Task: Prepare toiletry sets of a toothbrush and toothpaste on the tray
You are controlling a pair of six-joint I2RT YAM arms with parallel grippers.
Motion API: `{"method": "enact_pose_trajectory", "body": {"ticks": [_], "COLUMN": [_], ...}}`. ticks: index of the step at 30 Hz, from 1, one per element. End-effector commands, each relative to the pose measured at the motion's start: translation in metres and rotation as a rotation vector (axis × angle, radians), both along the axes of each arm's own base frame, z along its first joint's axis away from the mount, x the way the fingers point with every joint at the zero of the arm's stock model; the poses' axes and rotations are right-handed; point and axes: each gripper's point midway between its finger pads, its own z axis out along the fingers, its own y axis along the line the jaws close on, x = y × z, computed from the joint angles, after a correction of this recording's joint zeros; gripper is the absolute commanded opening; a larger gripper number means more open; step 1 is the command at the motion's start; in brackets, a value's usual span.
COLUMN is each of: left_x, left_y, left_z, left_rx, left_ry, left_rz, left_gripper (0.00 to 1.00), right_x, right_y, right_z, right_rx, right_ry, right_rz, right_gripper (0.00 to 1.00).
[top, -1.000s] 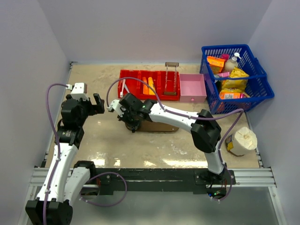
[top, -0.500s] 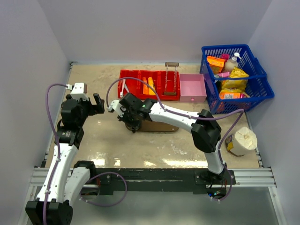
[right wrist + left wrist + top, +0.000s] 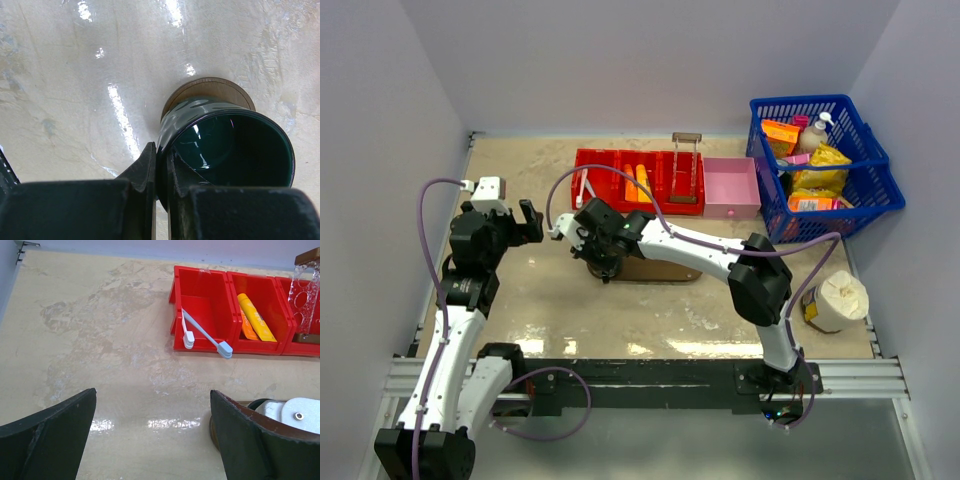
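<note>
My right gripper (image 3: 161,150) is shut on the rim of a dark green cup (image 3: 235,145), one finger inside and one outside. The cup stands on the left end of the brown wooden tray (image 3: 210,85), which also shows in the top view (image 3: 665,270). White toothbrushes (image 3: 202,335) lie in the left compartment of the red bin (image 3: 200,277). One yellow and one orange toothpaste tube (image 3: 255,317) lie in its middle compartment. My left gripper (image 3: 152,391) is open and empty above the bare table, left of the tray (image 3: 214,425).
A clear rack with holes (image 3: 686,165) stands in the red bin's right compartment. A pink box (image 3: 732,187) sits beside the bin. A blue basket (image 3: 825,165) of goods is at the back right. A pale roll (image 3: 840,298) stands at the right edge.
</note>
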Motion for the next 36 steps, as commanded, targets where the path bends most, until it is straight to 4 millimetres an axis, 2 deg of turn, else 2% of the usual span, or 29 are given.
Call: {"method": "enact_pose_trajectory", "body": {"ticks": [1, 21, 36], "left_x": [0.0022, 0.0021, 0.0020], "left_y": [-0.0008, -0.0025, -0.0041], "left_z": [0.0191, 0.0203, 0.0207], "left_rx": [-0.005, -0.004, -0.005], "left_ry": [-0.058, -0.063, -0.064], "left_rz": [-0.008, -0.019, -0.029], "left_gripper": [1.00, 1.00, 1.00], "right_x": [0.0125, 0.0126, 0.0157], "right_y": [0.0166, 0.0175, 0.0186], "right_z": [0.0301, 0.0259, 0.0320], "right_rx": [0.074, 0.080, 0.098], "right_ry": [-0.082, -0.072, -0.088], "right_rz": [0.011, -0.009, -0.025], "right_gripper": [0.00, 0.01, 0.29]}}
